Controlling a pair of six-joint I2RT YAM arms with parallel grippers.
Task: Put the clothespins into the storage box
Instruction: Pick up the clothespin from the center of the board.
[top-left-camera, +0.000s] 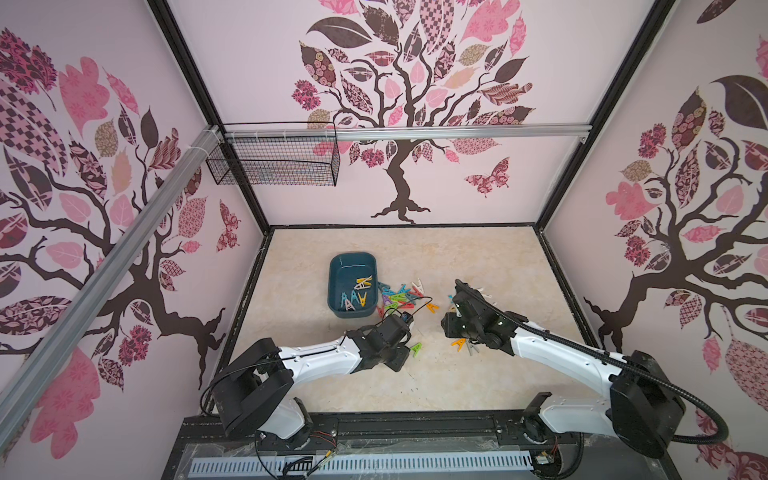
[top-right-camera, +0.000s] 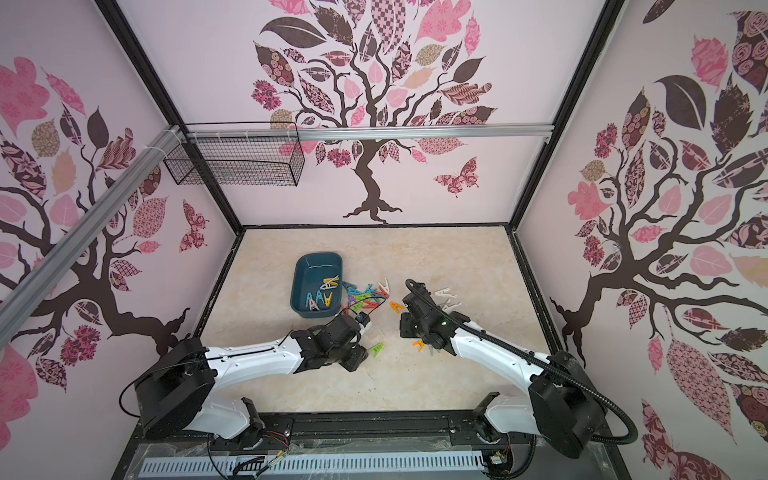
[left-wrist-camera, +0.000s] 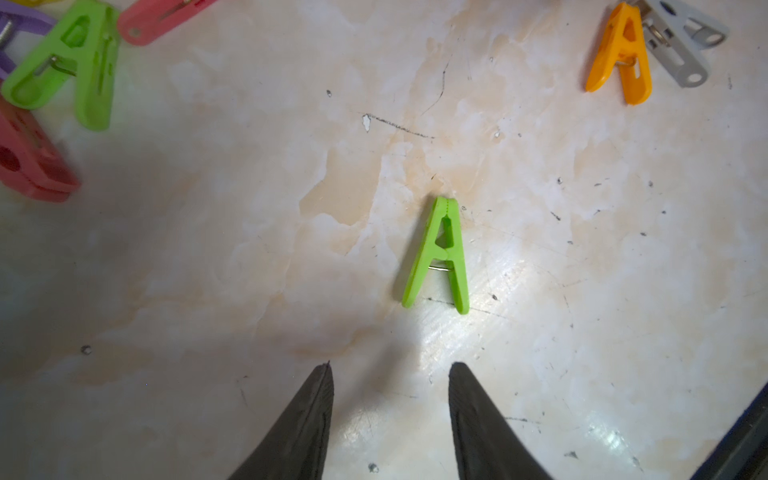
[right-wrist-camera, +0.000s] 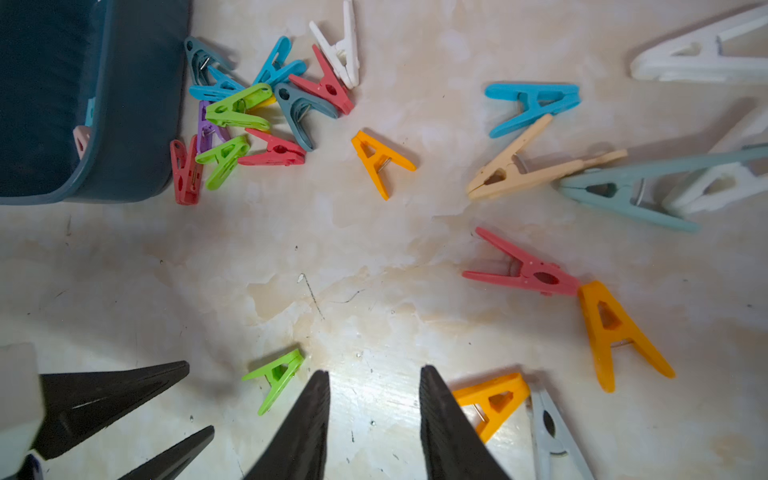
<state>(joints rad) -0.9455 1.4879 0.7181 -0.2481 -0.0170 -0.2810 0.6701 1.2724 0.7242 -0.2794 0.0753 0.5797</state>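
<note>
The dark teal storage box (top-left-camera: 352, 266) stands left of centre with several clothespins (top-left-camera: 357, 297) inside. A mixed pile of clothespins (top-left-camera: 400, 294) lies against its right wall, and more are scattered to the right (right-wrist-camera: 528, 108). My left gripper (left-wrist-camera: 392, 365) is open and empty, low over the table, with a green clothespin (left-wrist-camera: 440, 253) lying flat just beyond its fingertips. My right gripper (right-wrist-camera: 376, 370) is open with bare table between its fingers. An orange clothespin (right-wrist-camera: 490, 401) lies beside one finger, and a grey one (right-wrist-camera: 548, 432) touches it.
A black wire mesh basket (top-left-camera: 274, 160) hangs from the rail on the back wall. Both arms reach in from the front edge, their wrists close together near the middle. A lone orange clothespin (top-left-camera: 432, 307) lies between the pile and the right arm. Walls enclose three sides.
</note>
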